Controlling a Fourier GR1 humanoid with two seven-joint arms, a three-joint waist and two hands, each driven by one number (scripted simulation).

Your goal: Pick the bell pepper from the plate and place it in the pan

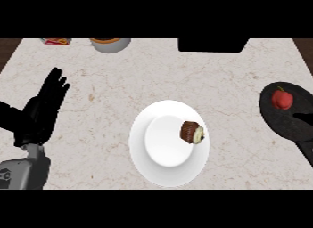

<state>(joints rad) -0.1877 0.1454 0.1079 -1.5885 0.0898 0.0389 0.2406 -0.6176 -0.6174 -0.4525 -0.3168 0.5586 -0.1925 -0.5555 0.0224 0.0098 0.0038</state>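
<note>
pan [291, 119]: black, way off to the right of the plate, handle running down toward the bottom right corner. the red pepper [282, 99] is sitting inside it, up near the far rim, so it's in the pan and not on the plate

plate [169, 142]: white, round, pretty much dead center on the counter. only thing on it is a small brown muffin [192, 132] with a pale bit showing, lying on the right side of the plate

bowl [110, 43]: grey, far behind the plate and a bit left, at the back edge. something orange inside, can't tell what

packet [56, 42]: just left of the bowl, red and yellow, mostly cut off. can't read anything on it

black box [212, 44]: behind the plate to the right, at the back edge, no idea what it is

counter [152, 80]: light marble-looking top with thin veins, dark wood showing past both back corners

left hand [43, 111]: well left of the plate, fingers straight and pointing up, spread out, nothing in it, just resting there

right hand: doesn't show clearly, there's only a dark bit over the pan, so can't tell
</note>
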